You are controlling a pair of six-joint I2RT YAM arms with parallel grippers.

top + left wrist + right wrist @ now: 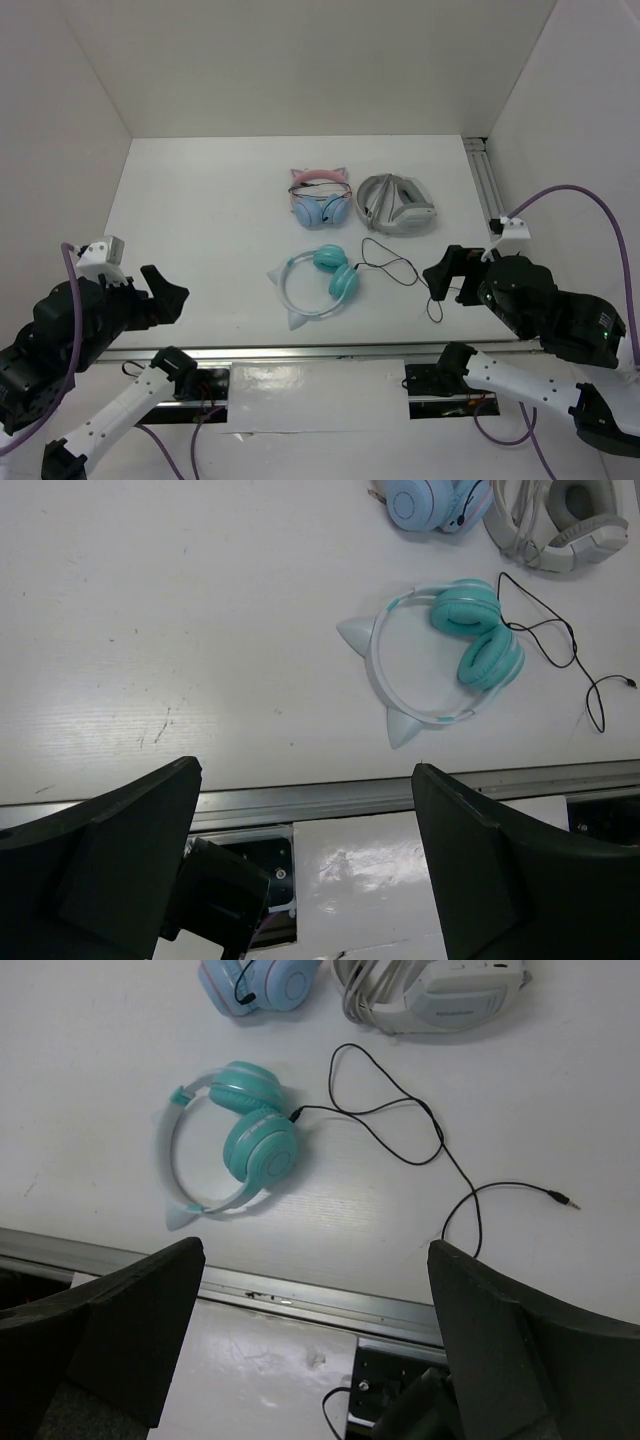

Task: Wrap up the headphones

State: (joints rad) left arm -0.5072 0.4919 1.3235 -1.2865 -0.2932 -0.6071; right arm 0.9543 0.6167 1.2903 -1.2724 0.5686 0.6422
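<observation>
The headphones (335,272) lie flat near the table's middle front, with teal ear cups, a translucent white headband (296,297) and two pointed cat ears. Their thin black cable (400,268) runs loose to the right and ends near my right gripper. They also show in the left wrist view (478,638) and the right wrist view (256,1132), where the cable (400,1120) ends in a free plug (565,1200). My left gripper (165,295) (306,768) is open and empty, well left of them. My right gripper (445,275) (317,1248) is open and empty, right of them.
Pink-banded light-blue cat-ear headphones (320,197) and folded grey-white headphones (398,203) lie behind the teal pair. An aluminium rail (330,352) runs along the near table edge, and another (485,180) stands at the back right. White walls enclose the table.
</observation>
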